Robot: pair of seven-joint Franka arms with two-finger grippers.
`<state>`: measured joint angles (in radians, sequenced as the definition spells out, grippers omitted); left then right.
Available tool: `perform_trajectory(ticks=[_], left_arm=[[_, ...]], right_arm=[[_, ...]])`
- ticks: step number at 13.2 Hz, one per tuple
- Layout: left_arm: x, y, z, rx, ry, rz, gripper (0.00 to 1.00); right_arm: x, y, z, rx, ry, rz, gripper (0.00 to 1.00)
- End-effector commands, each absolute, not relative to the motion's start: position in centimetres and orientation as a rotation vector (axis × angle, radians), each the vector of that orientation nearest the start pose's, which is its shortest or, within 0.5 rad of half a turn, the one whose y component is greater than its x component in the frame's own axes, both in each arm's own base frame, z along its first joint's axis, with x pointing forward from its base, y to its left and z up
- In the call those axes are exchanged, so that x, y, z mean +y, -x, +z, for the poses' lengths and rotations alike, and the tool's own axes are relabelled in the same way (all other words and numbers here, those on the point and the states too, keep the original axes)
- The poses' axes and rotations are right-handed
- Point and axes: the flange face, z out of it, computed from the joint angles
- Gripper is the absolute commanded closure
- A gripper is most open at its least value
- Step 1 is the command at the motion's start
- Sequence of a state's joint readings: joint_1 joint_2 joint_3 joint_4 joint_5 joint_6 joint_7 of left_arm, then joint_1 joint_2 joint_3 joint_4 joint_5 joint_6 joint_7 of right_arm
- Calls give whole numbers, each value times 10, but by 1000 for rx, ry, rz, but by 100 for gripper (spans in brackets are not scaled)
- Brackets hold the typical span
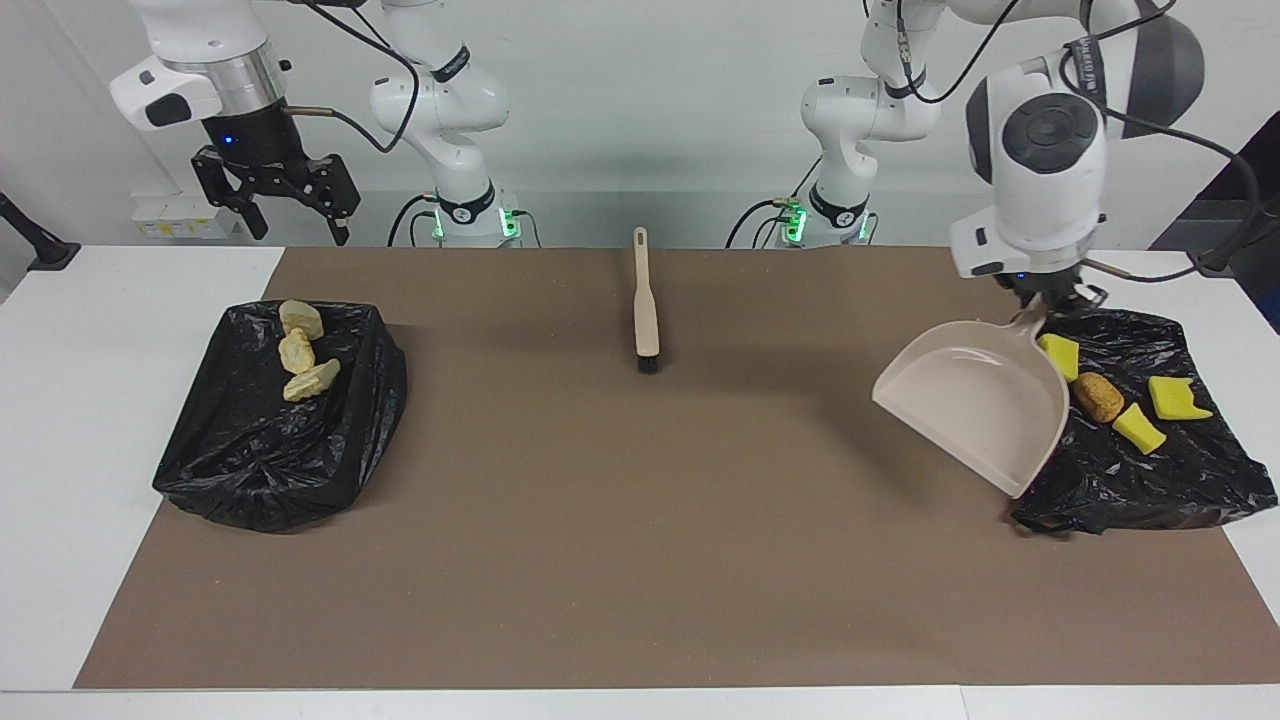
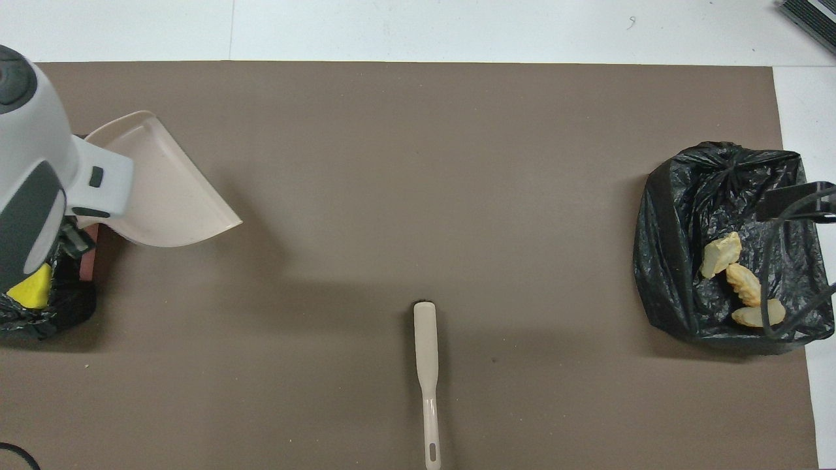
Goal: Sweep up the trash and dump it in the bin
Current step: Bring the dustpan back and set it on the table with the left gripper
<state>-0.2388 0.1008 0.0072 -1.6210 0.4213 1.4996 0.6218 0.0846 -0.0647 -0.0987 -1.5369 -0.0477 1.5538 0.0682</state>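
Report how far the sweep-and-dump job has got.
Done: three croissant pieces lie in the black bin at the right arm's end; three yellow wedges and a brown lump lie in the bag-lined bin at the left arm's end. In hand: the left tool holds the empty dustpan, tilted beside that bin. The right tool waits open. Left: set the dustpan down; the brush lies on the mat.

No legible txt or labels anywhere.
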Motion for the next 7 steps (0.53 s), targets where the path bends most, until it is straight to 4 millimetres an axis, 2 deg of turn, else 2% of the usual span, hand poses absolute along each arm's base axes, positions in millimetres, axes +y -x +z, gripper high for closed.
perform_trajectory(ticks=[1,2,4,7], left_arm=[[-135,-541,554,976,2662,337,100],[-164,-533,554,933,2718,307,100],[-210,-517,553,827,2838,278,100],[-254,-499,557,655,2993,235,100]], right_arm=[[-19,-532,675,117,3176,-120,0],[-20,-529,675,120,3178,-105,0],[-20,-526,672,119,3173,-85,0],[-23,-515,677,116,3147,-35,0]])
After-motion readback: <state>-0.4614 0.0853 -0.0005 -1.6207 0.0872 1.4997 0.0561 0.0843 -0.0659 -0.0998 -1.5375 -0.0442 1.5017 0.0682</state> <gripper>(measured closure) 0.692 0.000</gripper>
